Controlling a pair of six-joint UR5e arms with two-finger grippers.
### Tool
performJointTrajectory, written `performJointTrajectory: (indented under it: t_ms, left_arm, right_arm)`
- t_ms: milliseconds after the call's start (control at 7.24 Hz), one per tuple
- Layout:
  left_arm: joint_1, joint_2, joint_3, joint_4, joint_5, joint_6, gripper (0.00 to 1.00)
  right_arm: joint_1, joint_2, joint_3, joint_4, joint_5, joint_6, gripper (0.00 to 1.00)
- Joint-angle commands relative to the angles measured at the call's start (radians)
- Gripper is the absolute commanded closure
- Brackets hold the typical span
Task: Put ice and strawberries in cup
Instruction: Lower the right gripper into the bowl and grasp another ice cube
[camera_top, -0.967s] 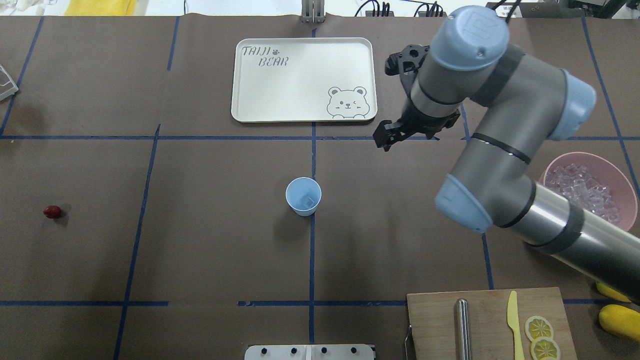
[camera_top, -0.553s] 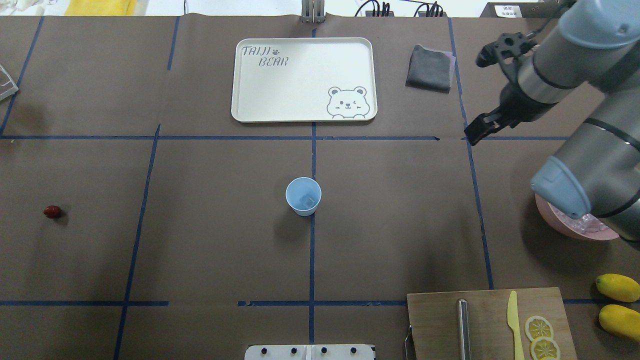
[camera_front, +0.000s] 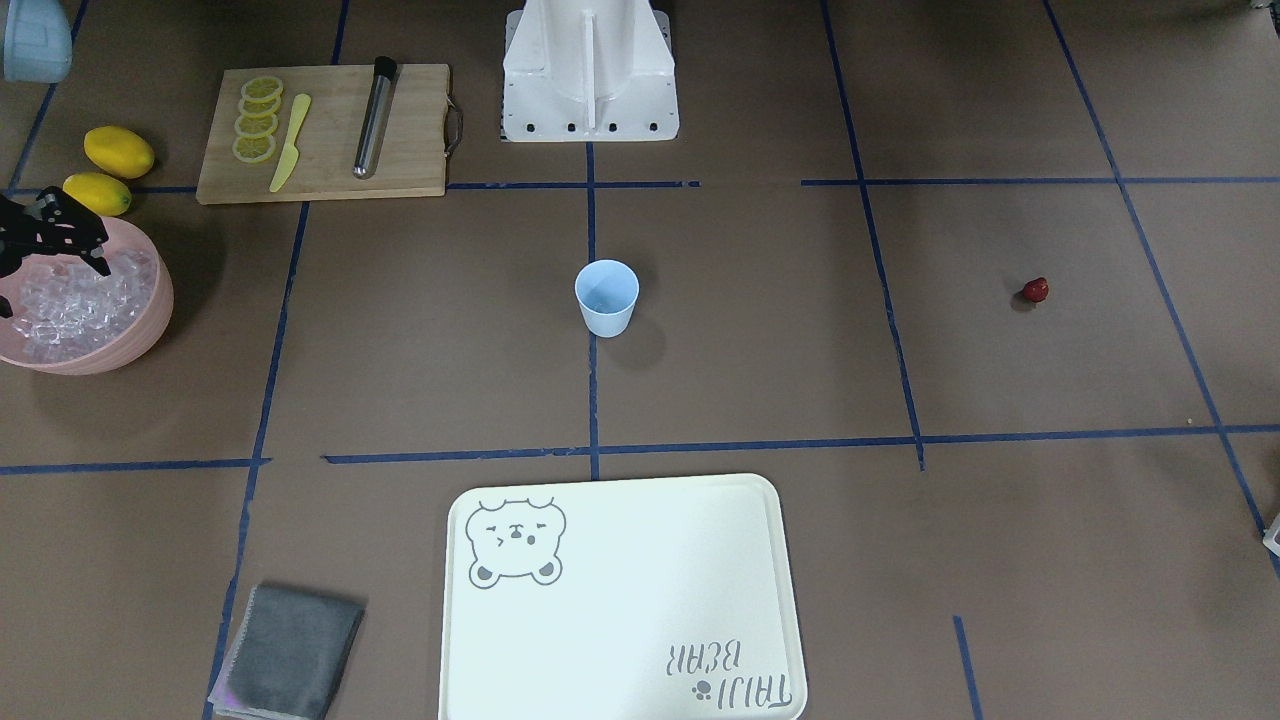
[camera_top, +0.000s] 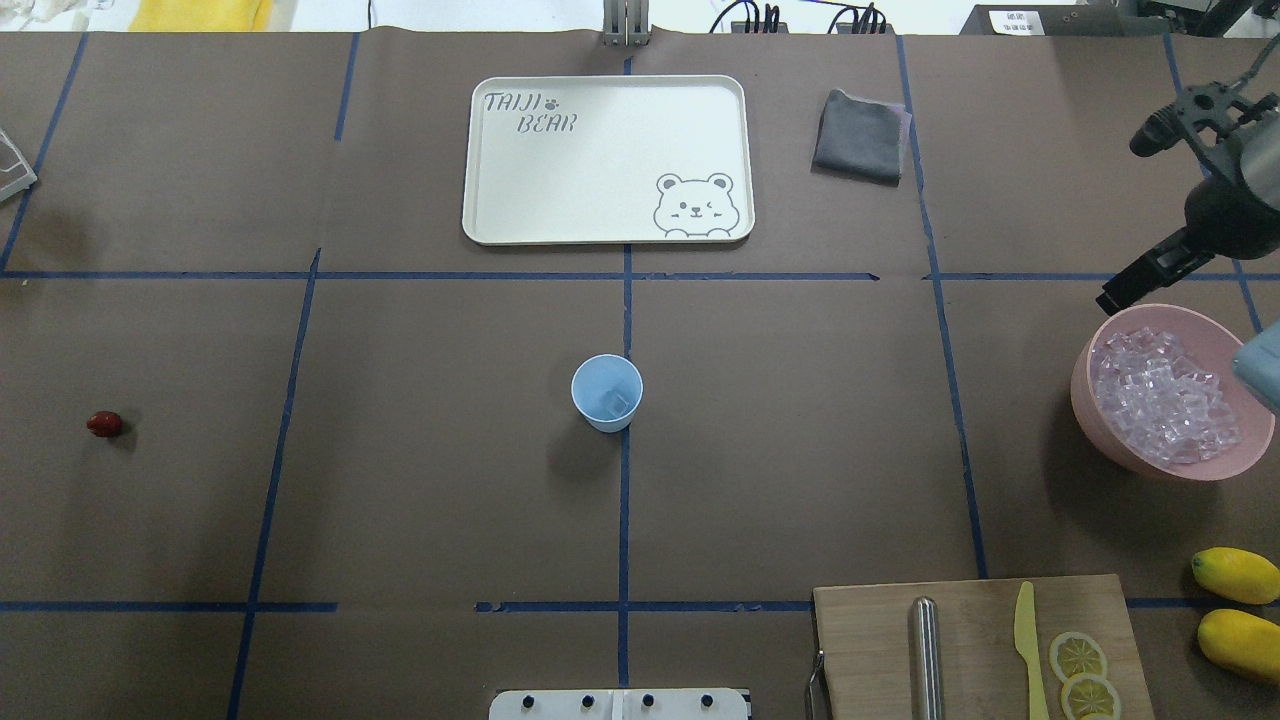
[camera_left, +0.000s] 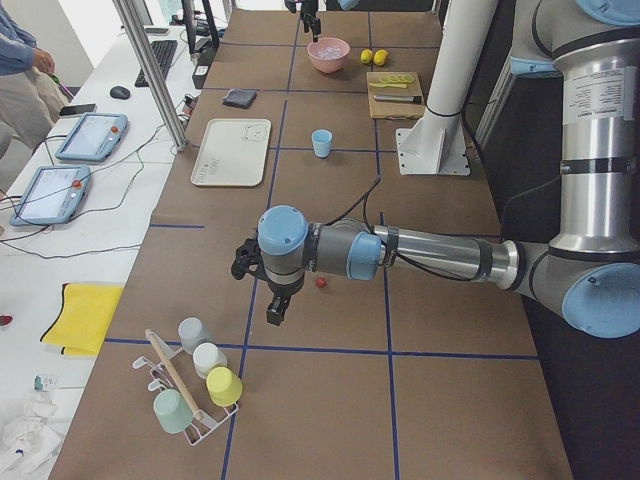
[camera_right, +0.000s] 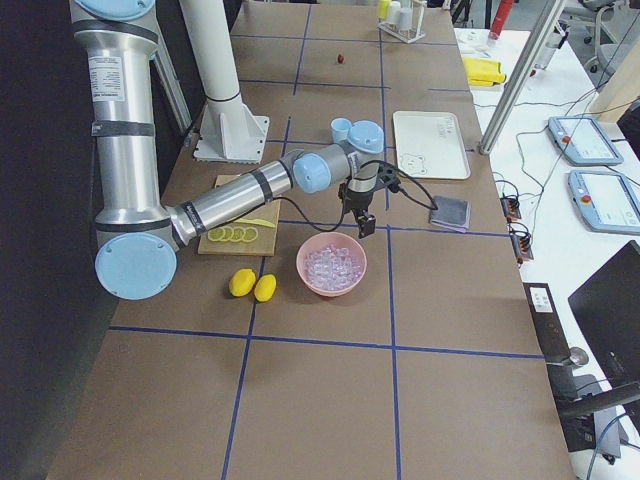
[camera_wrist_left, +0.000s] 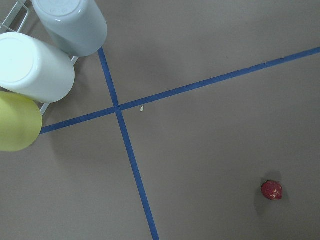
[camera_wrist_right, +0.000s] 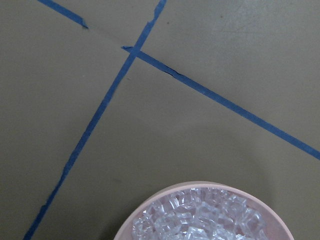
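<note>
A: Where was the ice (camera_top: 1160, 395)?
B: Heaped in the pink bowl (camera_top: 1077, 385) at the right end of the table (camera_top: 800, 450). One cube also seemed to sit in the cup (camera_top: 606, 392), mid-table.
A: Right gripper (camera_front: 48, 272)?
B: It hovered just past the bowl's far rim, jaws apart, nothing held. The ice lay below it and a little toward the robot, so the next pick likely called for a short pull-in and a drop.
A: Strawberry (camera_top: 104, 424)?
B: Alone at the left end, well apart from the cup. The left gripper (camera_left: 275, 310) hung near it, and the berry showed low right in that wrist view. Left arm clearly nearer.
A: Left jaws?
B: Couldn't tell; only the side camera caught them.
A: Long axis?
B: None worth noting. Cubes and berry were compact.
</note>
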Motion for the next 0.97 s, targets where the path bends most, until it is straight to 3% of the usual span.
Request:
performJointTrajectory:
  t_ms: [0,414,829]
  left_arm:
    - [0.000,0.000,0.000,0.000,0.000,0.000,0.00]
    - [0.000,0.000,-0.001,0.000,0.000,0.000,0.00]
    - [0.000,0.000,-0.003,0.000,0.000,0.000,0.00]
  right_arm:
    - [0.002,-0.083,-0.025,0.137,0.001,0.055,0.00]
    - [-0.007,-0.084,-0.179,0.347,-0.005,0.104,0.00]
    - [-0.057,-0.084,-0.175,0.353,-0.029,0.204,0.01]
